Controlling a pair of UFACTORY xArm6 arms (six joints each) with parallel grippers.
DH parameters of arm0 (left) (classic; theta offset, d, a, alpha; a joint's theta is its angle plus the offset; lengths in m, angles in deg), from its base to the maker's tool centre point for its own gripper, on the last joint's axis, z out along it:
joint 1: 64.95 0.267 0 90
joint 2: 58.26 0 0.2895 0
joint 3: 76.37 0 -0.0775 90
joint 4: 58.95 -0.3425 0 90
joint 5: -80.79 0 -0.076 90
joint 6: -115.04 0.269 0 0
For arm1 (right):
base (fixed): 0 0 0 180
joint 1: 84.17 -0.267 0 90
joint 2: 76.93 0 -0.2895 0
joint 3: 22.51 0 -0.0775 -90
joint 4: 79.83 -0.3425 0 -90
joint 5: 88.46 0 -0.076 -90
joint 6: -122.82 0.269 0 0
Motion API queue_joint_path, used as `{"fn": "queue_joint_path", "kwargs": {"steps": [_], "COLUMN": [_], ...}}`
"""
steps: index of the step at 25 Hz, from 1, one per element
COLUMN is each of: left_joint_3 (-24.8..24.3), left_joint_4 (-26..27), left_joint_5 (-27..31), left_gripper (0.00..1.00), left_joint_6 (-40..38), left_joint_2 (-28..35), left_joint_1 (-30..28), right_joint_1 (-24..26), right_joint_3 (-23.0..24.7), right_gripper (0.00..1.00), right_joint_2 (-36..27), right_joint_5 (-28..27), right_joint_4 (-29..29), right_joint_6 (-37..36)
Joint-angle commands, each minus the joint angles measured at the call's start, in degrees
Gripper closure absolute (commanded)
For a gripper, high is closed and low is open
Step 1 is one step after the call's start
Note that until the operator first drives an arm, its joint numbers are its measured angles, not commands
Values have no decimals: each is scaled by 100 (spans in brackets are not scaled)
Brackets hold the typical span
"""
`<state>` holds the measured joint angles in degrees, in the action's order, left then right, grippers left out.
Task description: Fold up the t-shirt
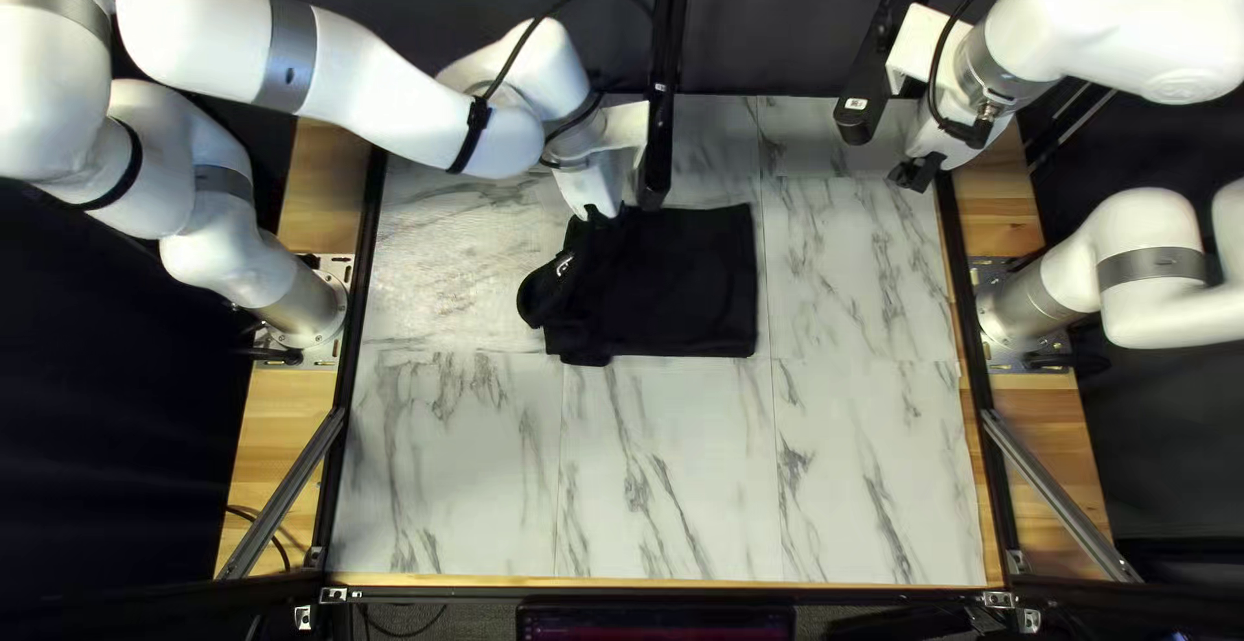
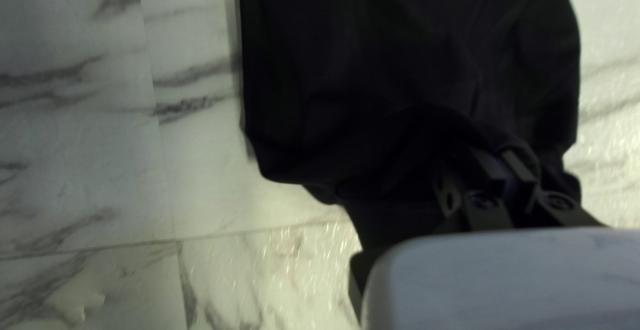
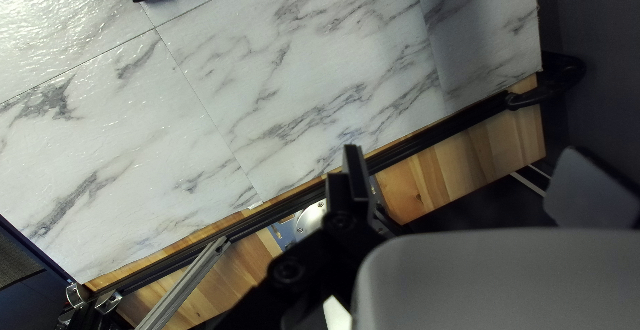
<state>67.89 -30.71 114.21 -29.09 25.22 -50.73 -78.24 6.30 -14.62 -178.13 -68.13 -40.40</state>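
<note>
At the left of the top left view, my left arm [image 1: 321, 67] reaches from its base across the marble table [image 1: 661, 485] to the far left corner of the t-shirt [image 1: 661, 281]. The left gripper [image 2: 505, 185] is pushed into the black cloth. In the left wrist view a fold drapes over it and only its black links show, so I cannot tell whether it is clamped on the cloth or loose in it. Ahead of this gripper the t-shirt stretches away as a dark slab, with bare table on either side. Seen from above, the t-shirt lies folded into a rough rectangle at the middle of the table, toward the far edge. It is flat along its right side and bunched up along its left. Further right, the right gripper [image 3: 475, 170] hangs raised near the table's far right corner, well apart from the shirt. Its fingers [image 3: 352, 170] are closed together with nothing between them. Below them run the table's black rail [image 3: 425, 137] and wooden border [image 3: 500, 140], and only a corner of the t-shirt shows far ahead of them.
</note>
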Motion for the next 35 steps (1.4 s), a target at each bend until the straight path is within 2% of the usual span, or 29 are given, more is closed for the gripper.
{"fn": "queue_joint_path", "kwargs": {"steps": [1, 4, 7, 10, 12, 16, 17, 21, 25, 28, 31, 35], "left_joint_3": [-162, -299, -432, -887, -1119, -1706, -1730, -1966, -1865, -1462, -1096, -848], "left_joint_4": [595, 595, 183, -667, -1023, -2027, -2145, -2935, -3201, -3304, -3285, -3120], "left_joint_5": [-607, -684, -645, -522, -445, -538, -534, -509, -307, -23, 235, 377], "left_gripper": [0, 0, 0, 0, 0, 0, 0, 0, 0, 0, 0, 0], "left_joint_6": [418, 462, 182, -527, -850, -2177, -2345, -3877, -4705, -5070, -5200, -5036], "left_joint_2": [-182, -18, 314, 1081, 1409, 1767, 1756, 1683, 1398, 869, 457, 266], "left_joint_1": [-209, -265, -364, -571, -717, -1384, -1453, -1981, -2137, -2129, -2055, -1859], "right_joint_1": [0, 0, 0, 0, 0, 0, 0, 0, 0, 0, 0, 0], "right_joint_3": [0, 0, 0, 0, 0, 0, 0, 0, 0, 0, 0, 0], "right_gripper": [0, 0, 0, 0, 0, 0, 0, 0, 0, 0, 0, 0], "right_joint_2": [0, 0, 0, 0, 0, 0, 0, 0, 0, 0, 0, 0], "right_joint_5": [0, 0, 0, 0, 0, 0, 0, 0, 0, 0, 0, 0], "right_joint_4": [0, 0, 0, 0, 0, 0, 0, 0, 0, 0, 0, 0], "right_joint_6": [0, 0, 0, 0, 0, 0, 0, 0, 0, 0, 0, 0]}}
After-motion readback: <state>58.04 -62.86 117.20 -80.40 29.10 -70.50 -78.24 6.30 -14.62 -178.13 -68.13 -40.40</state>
